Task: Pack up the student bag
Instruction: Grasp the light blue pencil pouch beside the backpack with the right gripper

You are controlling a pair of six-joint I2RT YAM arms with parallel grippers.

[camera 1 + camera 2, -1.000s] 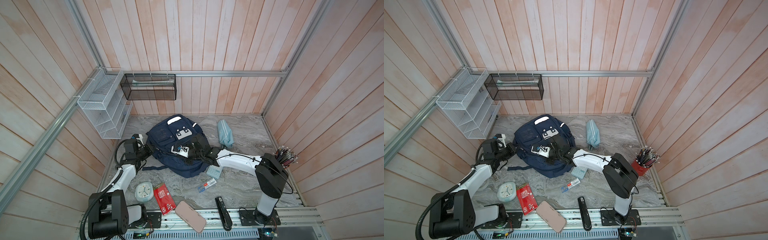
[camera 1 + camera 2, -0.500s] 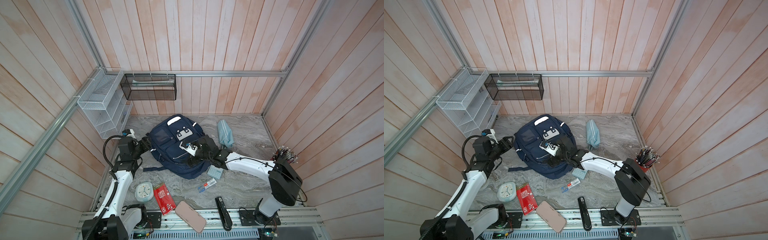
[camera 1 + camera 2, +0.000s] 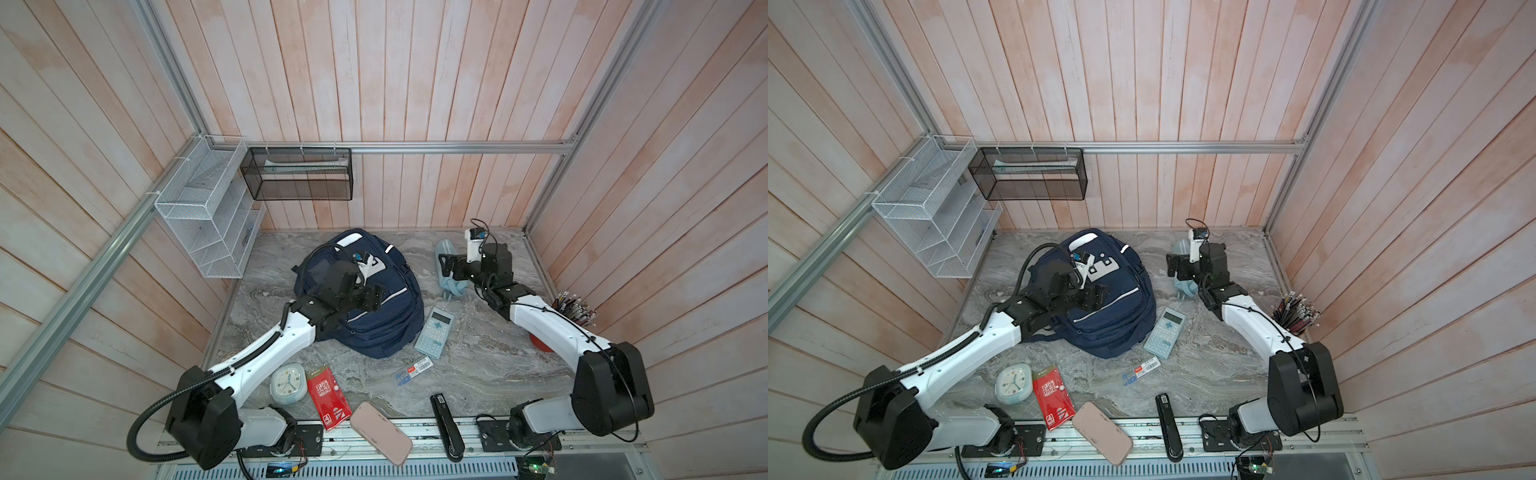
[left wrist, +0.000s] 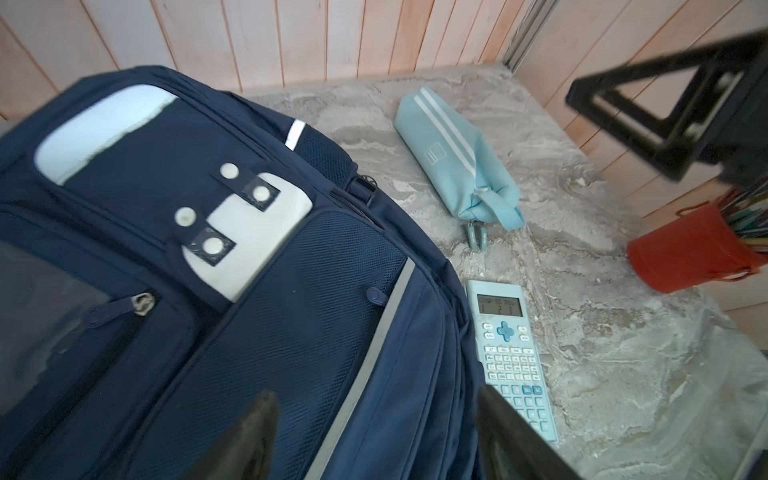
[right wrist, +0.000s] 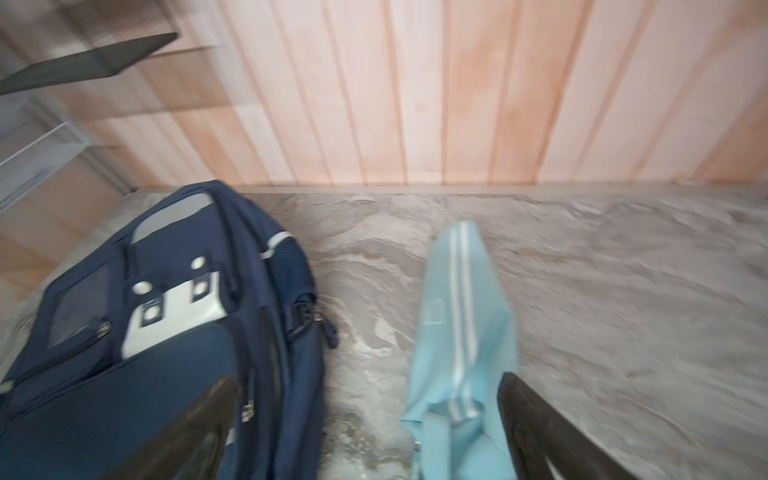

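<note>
Bag [image 3: 388,332]: navy, front-up on the desk [image 3: 478,374], slightly toward 11 o'clock from the desk's centre. In both top views its long axis runs roughly 12 to 6 o'clock, with the base at 12 and the handle end at 6. The visible zips look shut, so packing is judged barely begun.

Items outside the bag:
- calculator [image 3: 435,332], just beside it at 4 o'clock
- pouch [image 4: 453,158], at 3
- box [image 3: 413,370], at 5
- clock [image 3: 286,382], booklet [image 3: 328,392], case [image 3: 380,432] and stapler [image 3: 446,424], along the desk's 6 o'clock edge

The left end effector [image 3: 376,297] hovers over the front pocket, wide and empty. The right end effector [image 3: 445,268] is above the pouch, also wide and empty.
</note>
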